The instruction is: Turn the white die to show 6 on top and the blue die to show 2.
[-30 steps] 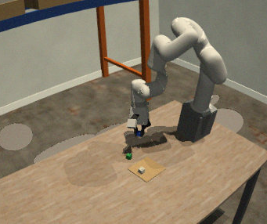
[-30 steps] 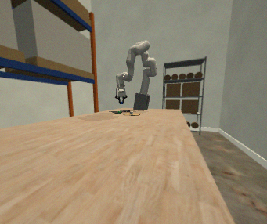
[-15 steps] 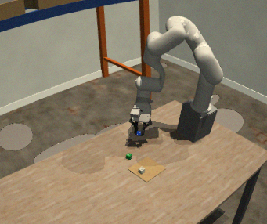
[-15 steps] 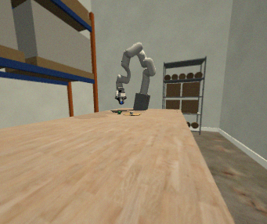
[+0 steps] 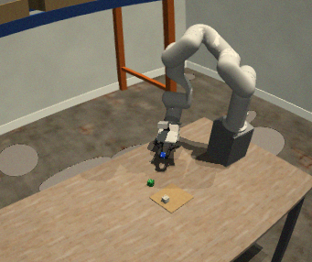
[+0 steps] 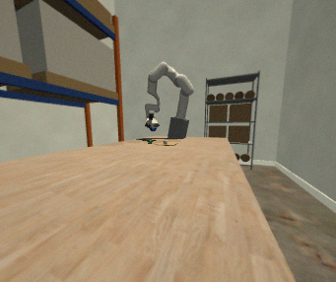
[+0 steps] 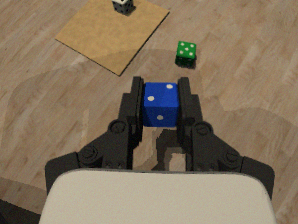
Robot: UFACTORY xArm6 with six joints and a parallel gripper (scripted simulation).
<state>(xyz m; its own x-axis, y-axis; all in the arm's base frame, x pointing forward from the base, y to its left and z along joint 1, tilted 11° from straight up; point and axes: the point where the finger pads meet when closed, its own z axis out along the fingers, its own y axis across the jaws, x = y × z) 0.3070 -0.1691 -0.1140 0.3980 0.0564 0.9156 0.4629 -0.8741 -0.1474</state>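
Nearest in my wrist view, I have the gripper [image 5: 164,152] [image 6: 152,127] [image 7: 160,91] pinching the blue die [image 5: 163,155] [image 6: 153,129] [image 7: 161,104] between its two fingers, held up above the table [image 5: 96,215] [image 6: 128,207] [image 7: 240,85]. Its upper visible face shows two pips and the face toward me shows one. Beyond it, at one o'clock, I see the green die [image 5: 151,182] [image 6: 150,141] [image 7: 186,51] on the table, off the mat, with five pips on top. At eleven o'clock lies the mat [image 5: 180,199] [image 6: 173,144] [image 7: 107,37], flat, and the white die [image 5: 166,199] [image 6: 166,142] [image 7: 123,7] sits on it, cut off by the view's top edge, so I cannot tell its top face. From the exterior camera, the dark pedestal [image 5: 219,148] [image 6: 178,128] stands at three o'clock from the gripper, and farther right I see a grey shelf rack [image 6: 207,110] by the wall
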